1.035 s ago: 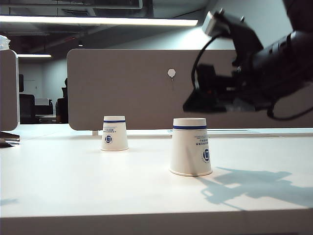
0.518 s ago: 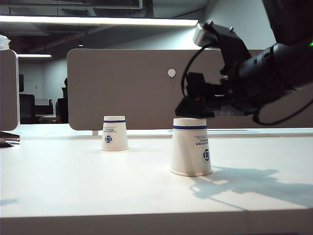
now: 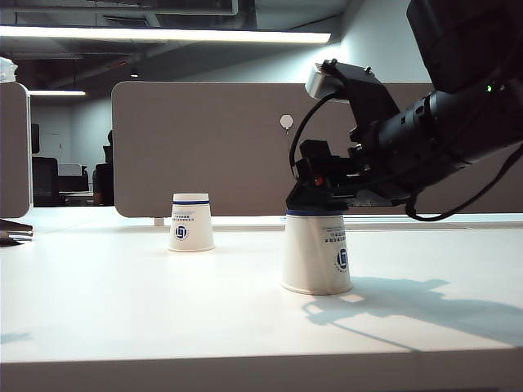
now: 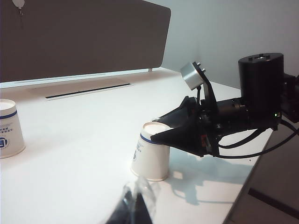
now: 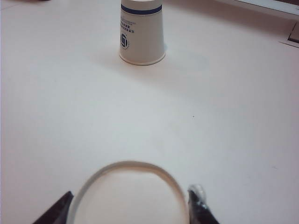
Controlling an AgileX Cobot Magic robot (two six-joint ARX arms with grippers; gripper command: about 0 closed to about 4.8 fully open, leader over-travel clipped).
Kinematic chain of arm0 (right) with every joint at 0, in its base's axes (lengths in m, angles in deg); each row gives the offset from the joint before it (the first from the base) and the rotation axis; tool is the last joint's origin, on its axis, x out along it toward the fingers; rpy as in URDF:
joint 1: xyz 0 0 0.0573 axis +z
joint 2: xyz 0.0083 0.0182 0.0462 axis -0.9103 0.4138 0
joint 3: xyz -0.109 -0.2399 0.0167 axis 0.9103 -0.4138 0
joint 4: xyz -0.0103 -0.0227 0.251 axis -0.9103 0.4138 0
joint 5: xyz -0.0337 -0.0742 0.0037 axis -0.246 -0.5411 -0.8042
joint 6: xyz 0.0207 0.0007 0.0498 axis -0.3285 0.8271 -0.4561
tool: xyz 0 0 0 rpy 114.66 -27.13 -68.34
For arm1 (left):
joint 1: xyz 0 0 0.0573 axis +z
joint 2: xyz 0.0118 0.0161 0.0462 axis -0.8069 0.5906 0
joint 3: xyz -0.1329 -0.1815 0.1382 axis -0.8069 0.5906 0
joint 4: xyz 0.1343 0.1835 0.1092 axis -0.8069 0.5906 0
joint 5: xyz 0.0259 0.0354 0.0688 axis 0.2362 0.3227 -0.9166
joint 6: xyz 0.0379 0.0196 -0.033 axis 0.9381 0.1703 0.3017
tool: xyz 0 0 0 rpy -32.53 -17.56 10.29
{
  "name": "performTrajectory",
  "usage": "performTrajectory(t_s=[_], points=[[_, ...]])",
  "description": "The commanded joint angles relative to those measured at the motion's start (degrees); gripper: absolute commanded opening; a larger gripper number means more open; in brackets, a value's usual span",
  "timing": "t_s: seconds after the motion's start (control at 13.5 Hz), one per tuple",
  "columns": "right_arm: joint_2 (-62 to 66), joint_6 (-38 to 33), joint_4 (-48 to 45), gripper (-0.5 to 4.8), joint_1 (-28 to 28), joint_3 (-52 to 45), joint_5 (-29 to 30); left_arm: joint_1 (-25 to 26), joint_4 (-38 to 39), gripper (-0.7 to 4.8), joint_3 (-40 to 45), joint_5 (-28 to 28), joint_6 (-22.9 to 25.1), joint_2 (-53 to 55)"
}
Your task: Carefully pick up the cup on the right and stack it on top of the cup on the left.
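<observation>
Two white paper cups with blue bands stand upside down on the white table [image 3: 122,310]. The right cup [image 3: 316,253] [image 4: 150,151] [image 5: 128,196] is nearer the camera. The left cup [image 3: 191,222] [image 4: 9,130] [image 5: 141,32] stands farther back and apart. My right gripper [image 3: 315,204] [image 4: 156,133] [image 5: 131,198] straddles the upturned base of the right cup, one dark finger on each side, close to the rim, jaws closed on the cup. The cup rests on the table. My left gripper [image 4: 133,207] shows only as blurred dark fingers pressed together, well short of the right cup and holding nothing.
A grey partition [image 3: 245,147] runs along the table's far edge. A dark object [image 3: 12,233] lies at the far left edge of the table. The table's right edge [image 4: 252,172] lies close behind the right arm.
The right gripper has come down and moved left from above and right of the right cup until its fingers flank the cup's top. The cups and left gripper have stayed put.
</observation>
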Motion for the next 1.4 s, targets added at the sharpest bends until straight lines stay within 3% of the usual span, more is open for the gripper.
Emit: performTrajectory(t_s=[0.07,0.15,0.22,0.3,0.44,0.59,0.89,1.4], points=[[-0.11,0.11,-3.13,2.91,0.00,0.26,0.04,-0.02,-1.07,-0.06,-0.11,0.37,0.04,0.02],[0.46,1.73,-1.70,2.92,-0.02,13.64,0.15,-0.02,-1.09,-0.06,-0.11,0.35,0.07,0.02],[9.53,2.51,-0.74,2.92,-0.35,24.35,3.13,-0.02,-1.09,-0.06,-0.11,0.33,0.07,0.02],[14.29,2.51,-0.46,2.92,-0.35,30.29,4.22,-0.02,-1.09,-0.06,-0.11,0.33,0.07,0.02],[17.25,2.54,0.55,2.91,-0.37,35.28,5.05,-0.02,-1.09,-0.06,-0.11,0.33,0.07,0.02],[24.17,2.73,5.38,2.92,-0.68,48.00,5.27,-0.02,-1.09,-0.06,-0.11,0.33,0.07,0.02],[37.75,2.91,10.19,2.92,-1.05,64.57,8.04,-0.02,-1.07,-0.06,-0.11,0.31,0.09,0.02],[41.00,2.91,19.50,2.92,-1.20,64.50,8.79,-0.02,-1.09,-0.06,-0.11,0.35,0.07,0.00]])
